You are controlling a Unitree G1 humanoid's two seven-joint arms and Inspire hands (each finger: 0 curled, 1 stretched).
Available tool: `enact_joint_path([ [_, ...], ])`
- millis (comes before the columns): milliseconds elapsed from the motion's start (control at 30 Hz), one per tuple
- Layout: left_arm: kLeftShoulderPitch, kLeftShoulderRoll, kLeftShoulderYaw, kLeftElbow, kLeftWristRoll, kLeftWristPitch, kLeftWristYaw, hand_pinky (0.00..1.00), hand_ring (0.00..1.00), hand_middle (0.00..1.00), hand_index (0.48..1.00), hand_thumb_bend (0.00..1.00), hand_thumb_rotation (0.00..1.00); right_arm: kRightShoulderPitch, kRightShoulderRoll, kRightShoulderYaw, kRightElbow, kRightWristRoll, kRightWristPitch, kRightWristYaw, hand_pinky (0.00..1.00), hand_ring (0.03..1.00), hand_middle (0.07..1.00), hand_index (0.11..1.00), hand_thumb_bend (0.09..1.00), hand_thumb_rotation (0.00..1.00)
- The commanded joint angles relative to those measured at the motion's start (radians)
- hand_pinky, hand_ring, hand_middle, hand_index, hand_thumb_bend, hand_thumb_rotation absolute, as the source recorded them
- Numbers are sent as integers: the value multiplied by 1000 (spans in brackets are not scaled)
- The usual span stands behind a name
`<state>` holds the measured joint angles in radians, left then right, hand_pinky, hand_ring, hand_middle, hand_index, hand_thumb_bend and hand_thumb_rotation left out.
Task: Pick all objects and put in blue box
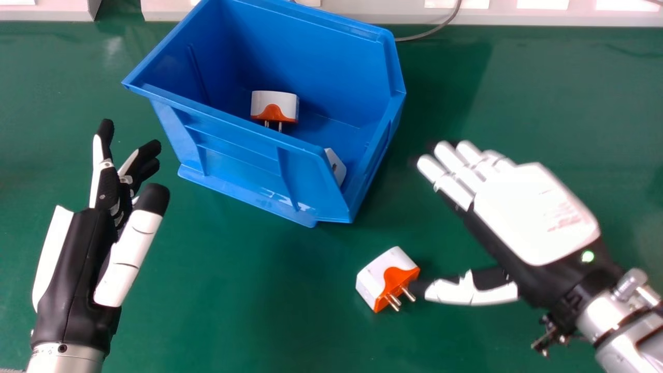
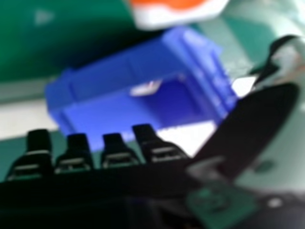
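Head view: a white-and-orange plastic plug adapter (image 1: 380, 277) lies on the green table (image 1: 228, 295) beside the thumb tip of the right hand (image 1: 533, 217), contact hard to judge, its fingers straight, holding nothing. Between both hands' fingers, an open-topped blue plastic box (image 1: 233, 155) holds another white-and-orange adapter (image 1: 274, 101), prong ends cut off by the near wall, plus a white piece (image 1: 336, 167) mostly hidden. Left hand (image 1: 77, 269): fingers loosely extended, empty.
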<state>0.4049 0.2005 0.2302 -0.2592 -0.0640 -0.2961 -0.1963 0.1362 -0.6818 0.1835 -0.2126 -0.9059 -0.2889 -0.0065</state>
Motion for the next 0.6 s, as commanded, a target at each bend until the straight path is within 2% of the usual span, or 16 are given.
enact_joint_path([
  [0,-4,-4,-3,-2,-7,-28,1,862,933,941,939,774,890,-27,-43,1,18,-3,-47,2,930,987,993,959,464,856],
  [200,-2,-1,1,-2,-3,-28,4,866,935,943,940,780,889,-81,-58,42,83,-19,-109,29,921,990,997,966,467,897],
  [400,0,3,4,-2,-7,-29,2,868,935,944,941,781,889,-172,-50,105,197,-78,-151,-2,912,985,1000,966,468,897],
  [567,-1,3,6,2,-6,-32,2,870,936,944,942,781,890,-248,-42,148,268,-106,-161,10,905,982,1000,968,458,908],
])
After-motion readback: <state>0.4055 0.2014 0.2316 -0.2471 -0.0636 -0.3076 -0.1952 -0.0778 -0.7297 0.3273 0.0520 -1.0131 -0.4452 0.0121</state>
